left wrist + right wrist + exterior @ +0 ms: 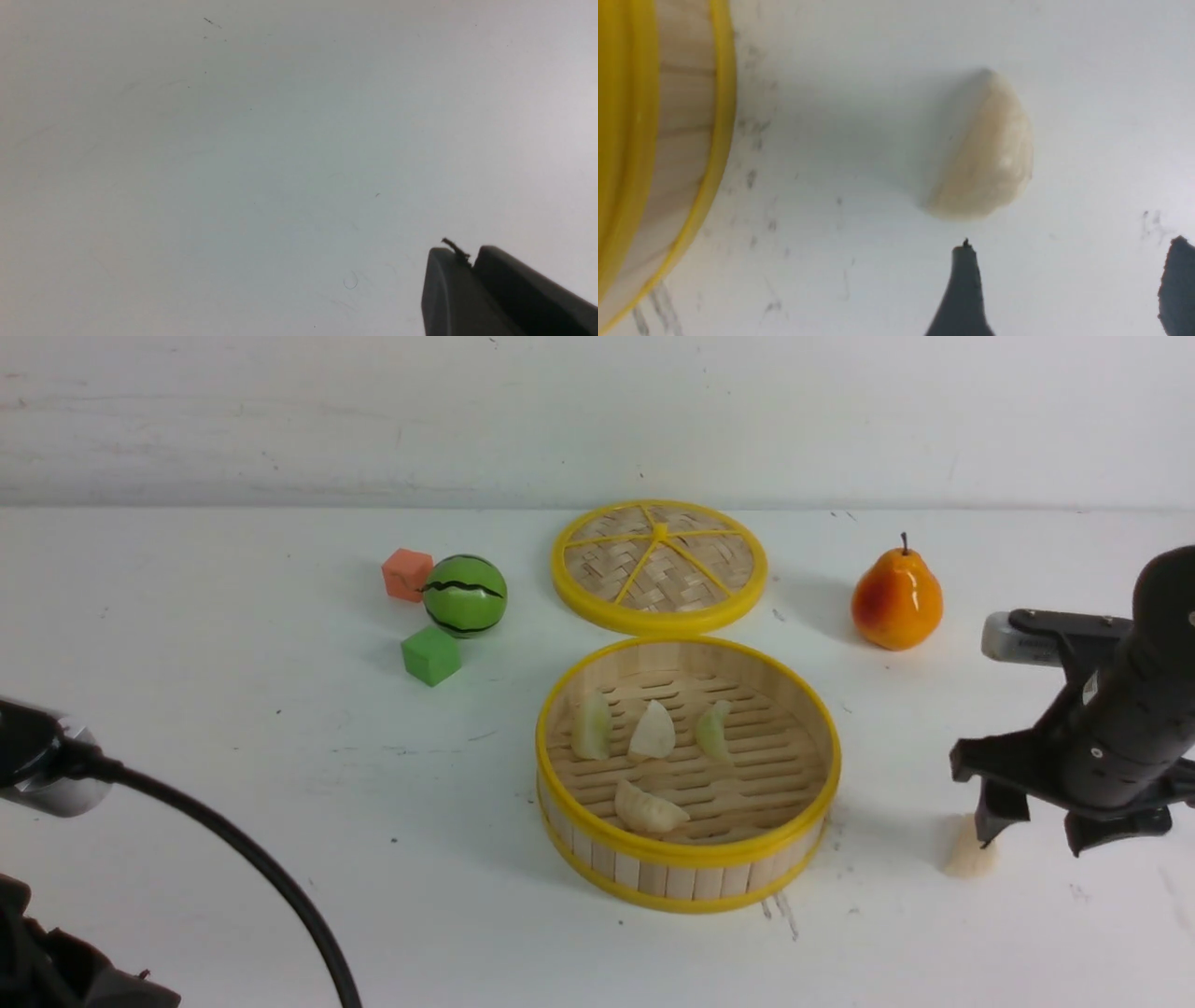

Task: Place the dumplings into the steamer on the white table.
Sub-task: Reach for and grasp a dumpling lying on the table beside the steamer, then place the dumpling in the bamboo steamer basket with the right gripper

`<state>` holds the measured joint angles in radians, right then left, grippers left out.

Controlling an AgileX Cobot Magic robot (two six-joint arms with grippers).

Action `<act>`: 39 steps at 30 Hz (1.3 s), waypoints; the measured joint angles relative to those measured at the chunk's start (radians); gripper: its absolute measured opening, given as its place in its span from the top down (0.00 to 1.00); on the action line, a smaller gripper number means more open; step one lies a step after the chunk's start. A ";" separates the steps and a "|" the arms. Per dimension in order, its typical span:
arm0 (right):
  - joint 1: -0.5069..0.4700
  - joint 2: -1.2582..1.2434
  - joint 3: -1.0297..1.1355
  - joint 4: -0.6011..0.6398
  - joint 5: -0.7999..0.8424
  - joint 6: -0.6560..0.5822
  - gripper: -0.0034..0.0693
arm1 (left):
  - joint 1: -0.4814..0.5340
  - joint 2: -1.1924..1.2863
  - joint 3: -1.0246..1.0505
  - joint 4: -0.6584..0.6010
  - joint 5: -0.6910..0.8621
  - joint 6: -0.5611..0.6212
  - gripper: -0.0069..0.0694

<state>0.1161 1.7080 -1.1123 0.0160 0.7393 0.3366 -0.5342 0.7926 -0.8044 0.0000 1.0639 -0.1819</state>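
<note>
Steamer (691, 875): is sitting mid-bench (233, 756), carrying four dumplings (653, 733) on its slatted floor.

Fifth dumpling (969, 857): is lying on the bench to the right of the steamer, apart from its wall.

Right gripper (1050, 835): is hovering with jaws spread and empty. Its steamer-side finger is hanging just over that dumpling, which is sitting off-centre, not squarely between the fingers.

Left gripper (469, 259): is hanging over the bench, fingers pressed together on nothing.

Fifth dumpling (964, 861) partly hidden behind right tool (1036, 833); left tool (469, 263) cropped by edge.
</note>
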 joint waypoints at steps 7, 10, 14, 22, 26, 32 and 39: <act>-0.007 0.082 0.003 0.044 -0.116 0.024 0.23 | 0.000 0.000 0.000 0.013 -0.007 0.000 0.82; -0.007 0.110 0.003 0.059 -0.139 0.024 0.23 | 0.000 0.000 0.000 0.016 -0.007 0.000 0.82; -0.007 0.138 0.003 0.063 -0.147 0.023 0.27 | 0.000 0.000 0.000 0.018 -0.007 0.000 0.81; -0.007 0.137 -0.002 0.066 -0.138 -0.001 0.64 | 0.000 0.000 0.000 0.023 -0.007 0.000 0.81; 0.006 0.113 -0.047 0.090 -0.063 -0.144 0.63 | 0.000 0.000 0.000 0.029 -0.007 0.000 0.80; 0.134 0.054 -0.213 0.116 0.080 -0.295 0.63 | 0.000 0.000 0.000 0.030 -0.007 0.000 0.80; 0.341 0.065 -0.369 0.110 0.101 -0.343 0.63 | 0.000 0.000 0.000 0.030 -0.007 0.000 0.79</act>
<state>0.4566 1.7735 -1.4811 0.1258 0.8400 -0.0068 -0.5342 0.7926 -0.8044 0.0303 1.0568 -0.1819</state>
